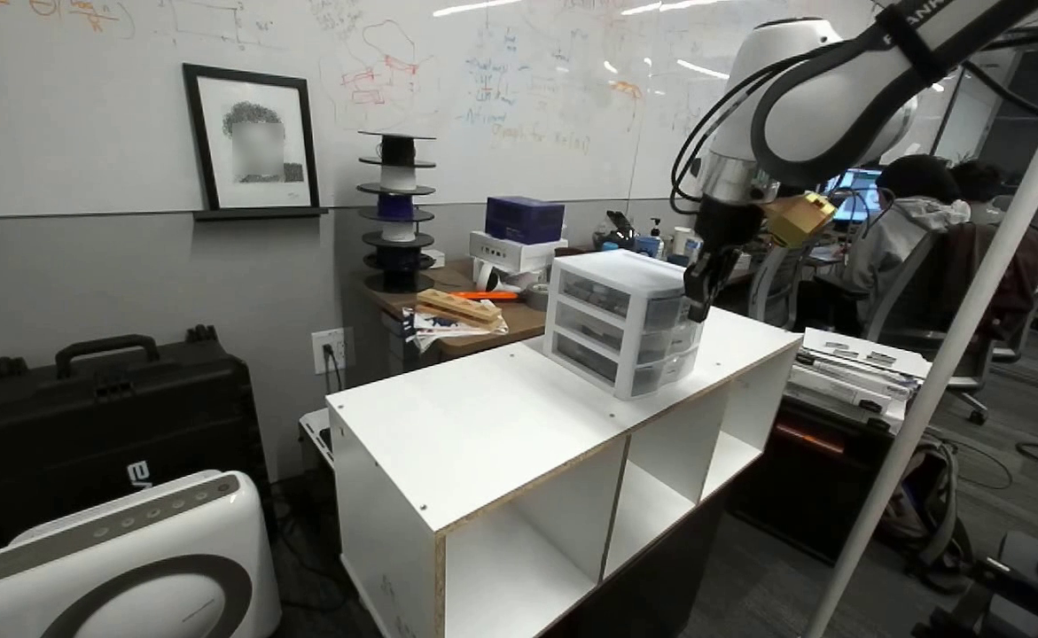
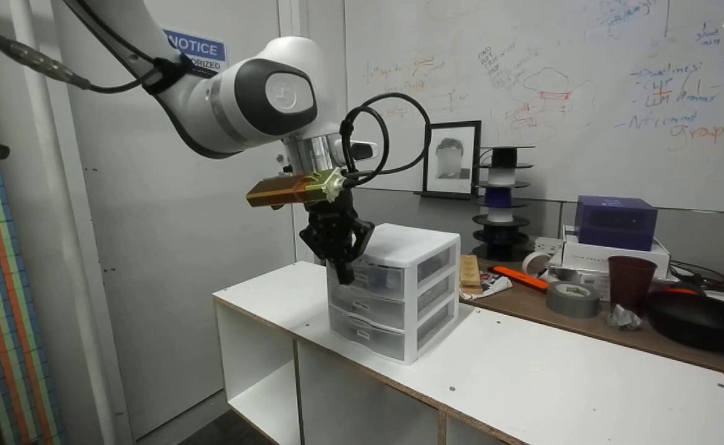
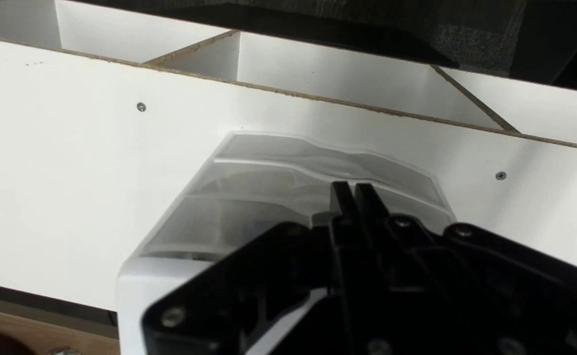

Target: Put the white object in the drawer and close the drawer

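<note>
The small white-framed drawer unit (image 2: 408, 247) stands on the white shelf cabinet and shows in both exterior views (image 1: 629, 354). Its translucent drawers look pushed in; the top drawer (image 2: 383, 281) is partly behind my gripper. In the wrist view the drawer fronts (image 3: 254, 212) lie below and beyond my fingers (image 3: 353, 185). My gripper (image 2: 345, 275) points down in front of the top drawer, fingers nearly together with nothing seen between them; it also shows in an exterior view (image 1: 701, 310). I cannot tell whether it touches the drawer. No separate white object shows; it is hidden or out of view.
The white open-fronted shelf cabinet (image 1: 474, 434) bears the drawer unit. A brown desk (image 2: 528, 303) behind it holds tape (image 2: 573, 300), a dark cup (image 2: 630, 281), a pan (image 2: 702, 318) and boxes (image 2: 615, 222). A pale pole (image 1: 953, 354) stands near the arm.
</note>
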`<act>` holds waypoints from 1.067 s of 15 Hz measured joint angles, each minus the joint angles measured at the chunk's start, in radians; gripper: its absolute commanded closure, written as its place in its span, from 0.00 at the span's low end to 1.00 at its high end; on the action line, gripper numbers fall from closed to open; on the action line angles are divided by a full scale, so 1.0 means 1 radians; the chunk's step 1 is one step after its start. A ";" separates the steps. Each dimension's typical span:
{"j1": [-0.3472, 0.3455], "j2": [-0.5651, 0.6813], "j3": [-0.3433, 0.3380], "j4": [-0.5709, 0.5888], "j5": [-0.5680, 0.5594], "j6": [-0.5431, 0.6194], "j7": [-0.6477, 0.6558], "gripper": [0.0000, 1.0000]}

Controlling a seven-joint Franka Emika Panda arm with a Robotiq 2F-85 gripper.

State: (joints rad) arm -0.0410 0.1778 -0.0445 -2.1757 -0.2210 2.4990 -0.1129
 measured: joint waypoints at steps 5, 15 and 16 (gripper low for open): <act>0.000 0.014 0.000 0.005 0.000 0.028 -0.020 0.90; -0.005 -0.049 0.000 -0.026 0.000 -0.141 -0.134 0.89; -0.005 -0.080 0.001 -0.038 -0.001 -0.190 -0.140 0.89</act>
State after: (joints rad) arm -0.0455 0.0979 -0.0435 -2.2142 -0.2218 2.3093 -0.2530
